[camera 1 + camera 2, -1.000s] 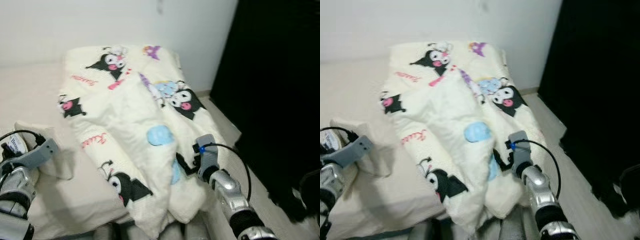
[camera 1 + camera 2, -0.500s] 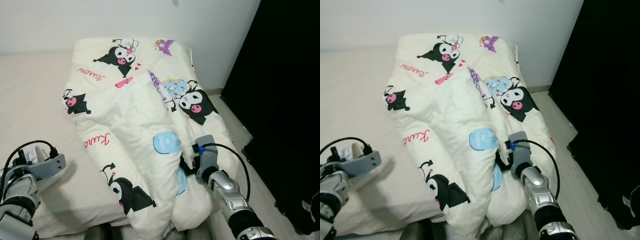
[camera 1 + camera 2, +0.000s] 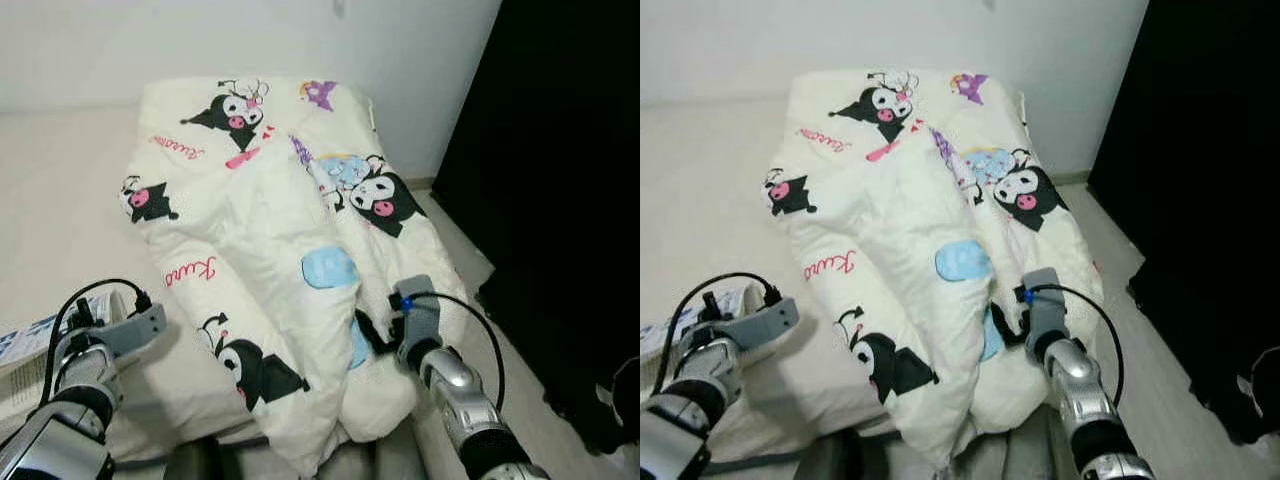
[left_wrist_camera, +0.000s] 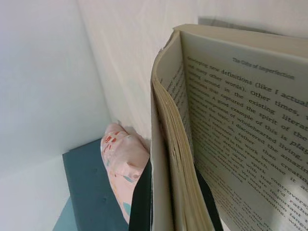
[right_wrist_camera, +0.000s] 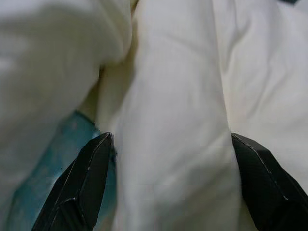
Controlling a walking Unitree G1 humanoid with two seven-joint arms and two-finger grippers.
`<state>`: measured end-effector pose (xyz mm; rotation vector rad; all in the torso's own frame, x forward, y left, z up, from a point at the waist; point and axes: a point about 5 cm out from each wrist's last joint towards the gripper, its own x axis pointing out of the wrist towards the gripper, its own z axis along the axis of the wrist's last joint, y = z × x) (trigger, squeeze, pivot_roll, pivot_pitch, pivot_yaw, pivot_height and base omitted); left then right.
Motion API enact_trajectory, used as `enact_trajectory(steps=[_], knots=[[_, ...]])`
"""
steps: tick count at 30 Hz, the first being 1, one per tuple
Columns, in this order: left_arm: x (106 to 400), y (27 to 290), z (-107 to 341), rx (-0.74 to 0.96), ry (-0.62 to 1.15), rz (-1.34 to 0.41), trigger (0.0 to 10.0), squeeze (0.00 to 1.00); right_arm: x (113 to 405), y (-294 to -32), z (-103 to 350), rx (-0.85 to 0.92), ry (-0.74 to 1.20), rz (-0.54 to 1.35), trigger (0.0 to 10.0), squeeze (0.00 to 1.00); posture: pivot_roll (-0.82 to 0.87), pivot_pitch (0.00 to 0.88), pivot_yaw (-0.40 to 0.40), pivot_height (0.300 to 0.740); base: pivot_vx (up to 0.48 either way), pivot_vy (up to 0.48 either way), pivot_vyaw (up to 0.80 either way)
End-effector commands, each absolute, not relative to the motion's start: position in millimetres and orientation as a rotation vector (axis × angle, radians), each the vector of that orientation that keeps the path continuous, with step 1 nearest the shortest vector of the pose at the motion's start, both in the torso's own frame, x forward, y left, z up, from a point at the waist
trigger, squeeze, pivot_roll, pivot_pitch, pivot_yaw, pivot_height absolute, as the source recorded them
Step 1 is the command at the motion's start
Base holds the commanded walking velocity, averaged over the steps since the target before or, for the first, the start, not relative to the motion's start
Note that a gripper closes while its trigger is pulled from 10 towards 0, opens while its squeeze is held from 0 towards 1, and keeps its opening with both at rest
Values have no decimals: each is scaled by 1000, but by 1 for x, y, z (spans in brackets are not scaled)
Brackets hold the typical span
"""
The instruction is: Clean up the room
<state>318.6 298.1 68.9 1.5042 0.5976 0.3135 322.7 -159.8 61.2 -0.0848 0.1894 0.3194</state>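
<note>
Cream quilt (image 3: 290, 250) lies bunched along the bed's (image 3: 60, 200) right edge; right gripper (image 5: 168, 187) spread around a fold. Left gripper (image 4: 173, 202) clamps a book (image 4: 226, 130) at the near-left corner. Risk: pages tearing or slipping.

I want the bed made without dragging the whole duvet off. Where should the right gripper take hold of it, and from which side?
On the raised fold of the duvet near its foot-end right edge, coming from the robot's side. That ridge stands proud of the flat cloth, and the right gripper has its open fingers astride it, so closing should pinch it.
</note>
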Motion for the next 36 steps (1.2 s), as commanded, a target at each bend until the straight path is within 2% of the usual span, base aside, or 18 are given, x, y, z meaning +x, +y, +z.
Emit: enact_trajectory(steps=[1,7,8,10,11,20,23,24,27,28,29,32,33,34,36], knots=[[318,298,69,1523,595,328,10000,0,318,-160,56,-74,211,315,10000,0,-195,197,-5,481,0,0,0],[316,303,71,1527,580,365,10000,0,311,-162,52,-71,216,313,10000,0,-209,223,-4,481,0,0,0],[314,308,73,1493,575,422,10000,651,306,-162,49,-73,225,313,10000,0,-223,244,-10,481,0,0,0],[314,310,75,1483,572,442,10000,651,304,-162,48,-72,226,314,10000,0,-224,245,-10,481,0,0,0],[314,312,76,1482,568,457,10000,1000,303,-162,48,-71,227,316,10000,0,-226,250,-13,481,0,0,0],[316,314,80,1547,551,441,10000,1000,302,-157,49,-71,227,338,10000,0,-225,254,-19,481,0,0,0],[314,313,75,1574,590,379,10000,1000,304,-157,51,-68,220,339,10000,0,-224,247,-16,481,0,0,0],[311,312,67,1591,647,294,10000,1000,306,-157,53,-67,214,338,10000,0,-218,239,-15,481,0,0,0],[307,309,59,1593,703,209,10000,1000,307,-158,55,-66,210,336,10000,0,-215,233,-14,481,0,0,0],[306,306,54,1570,739,157,10000,1000,308,-159,56,-68,208,333,10000,0,-211,227,-14,481,0,0,0],[304,296,42,1457,807,46,10000,1000,309,-162,59,-69,200,324,10000,0,-207,222,-16,481,0,0,0],[305,291,40,1387,820,23,10000,1000,310,-163,60,-70,198,321,10000,0,-207,219,-14,481,0,0,0],[312,280,40,1221,805,-11,10000,1000,312,-164,61,-70,194,317,10000,0,-203,210,-13,481,0,0,0],[312,280,40,1221,805,-11,10000,1000,312,-164,61,-70,194,317,10000,0,-203,210,-13,481,0,0,0],[325,264,48,1044,753,-121,10000,969,315,-167,64,-71,191,309,10000,0,-187,192,-15,481,0,0,0]])
